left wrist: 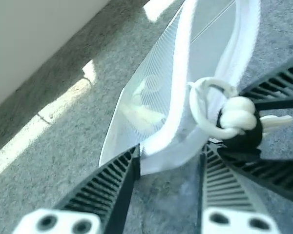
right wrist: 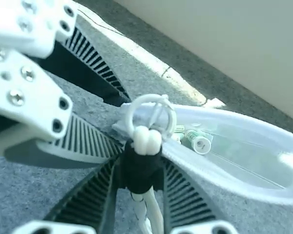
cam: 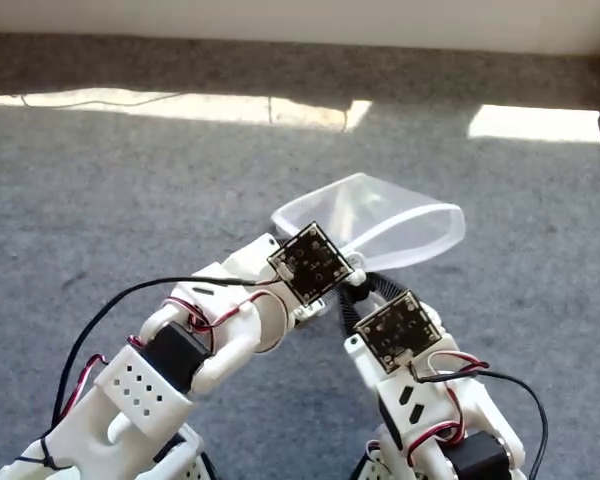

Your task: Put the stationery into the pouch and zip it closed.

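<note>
High view shows the pouch (cam: 380, 228), clear with a white zip band, on grey carpet (cam: 110, 210) just past the middle of the scene, its wide end toward 2 o'clock. The left arm (cam: 200, 340) comes in from 7 o'clock and the right arm (cam: 420, 400) from 5 o'clock. Both wrists meet at the pouch's narrow end, at its 8 o'clock corner. A sunlit strip (cam: 180, 105) crosses the carpet at 12 o'clock.

Left wrist view: the left gripper (left wrist: 171, 155) has its jaws part open at the pouch's end — the white band sits between the fingers, not yet clamped.

Right wrist view: the right gripper (right wrist: 141, 163) pinches the black zip pull (right wrist: 140, 170) between pressed jaws, and a white cord ring (right wrist: 149, 109) loops off the pull's end. The pouch mouth gapes open beyond the pull. Stationery (right wrist: 198, 142) — pale green, round-ended pieces — lies inside, near the pull.
</note>
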Controlling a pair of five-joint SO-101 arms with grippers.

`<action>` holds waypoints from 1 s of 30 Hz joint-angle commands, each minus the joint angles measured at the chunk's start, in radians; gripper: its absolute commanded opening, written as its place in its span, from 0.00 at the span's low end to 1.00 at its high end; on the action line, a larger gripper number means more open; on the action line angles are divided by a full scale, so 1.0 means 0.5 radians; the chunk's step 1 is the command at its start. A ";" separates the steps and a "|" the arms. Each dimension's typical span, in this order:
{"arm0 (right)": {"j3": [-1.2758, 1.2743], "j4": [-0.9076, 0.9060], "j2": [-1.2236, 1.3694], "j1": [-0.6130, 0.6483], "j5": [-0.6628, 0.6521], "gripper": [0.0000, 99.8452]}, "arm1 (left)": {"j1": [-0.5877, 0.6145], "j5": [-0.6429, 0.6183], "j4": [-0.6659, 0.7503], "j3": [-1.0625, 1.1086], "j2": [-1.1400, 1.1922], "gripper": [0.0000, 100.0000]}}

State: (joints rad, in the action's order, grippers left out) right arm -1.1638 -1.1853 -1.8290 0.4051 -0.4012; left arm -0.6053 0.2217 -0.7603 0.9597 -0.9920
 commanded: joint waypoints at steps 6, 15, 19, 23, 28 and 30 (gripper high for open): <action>0.137 0.005 -0.008 -0.008 -0.031 0.01 | -0.048 0.000 0.055 -0.017 -0.112 0.19; 0.137 0.008 -0.008 -0.008 -0.031 0.01 | -0.063 -0.003 0.209 0.290 -0.624 0.19; 0.137 0.002 -0.008 -0.008 -0.031 0.01 | -0.063 -0.003 0.270 0.342 -0.624 0.19; 0.137 0.002 -0.008 -0.008 -0.031 0.01 | -0.066 -0.003 0.276 0.348 -0.621 0.19; 0.137 -0.002 -0.008 -0.008 -0.028 0.01 | -0.066 -0.003 0.276 0.358 -0.621 0.19; 0.137 -0.002 -0.008 -0.008 -0.025 0.01 | -0.081 -0.003 0.276 0.358 -0.621 0.19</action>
State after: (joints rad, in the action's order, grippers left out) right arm -1.1531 -1.1853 -1.8290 0.4097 -0.4043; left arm -0.6222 0.2217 -0.6467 1.1423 -1.2881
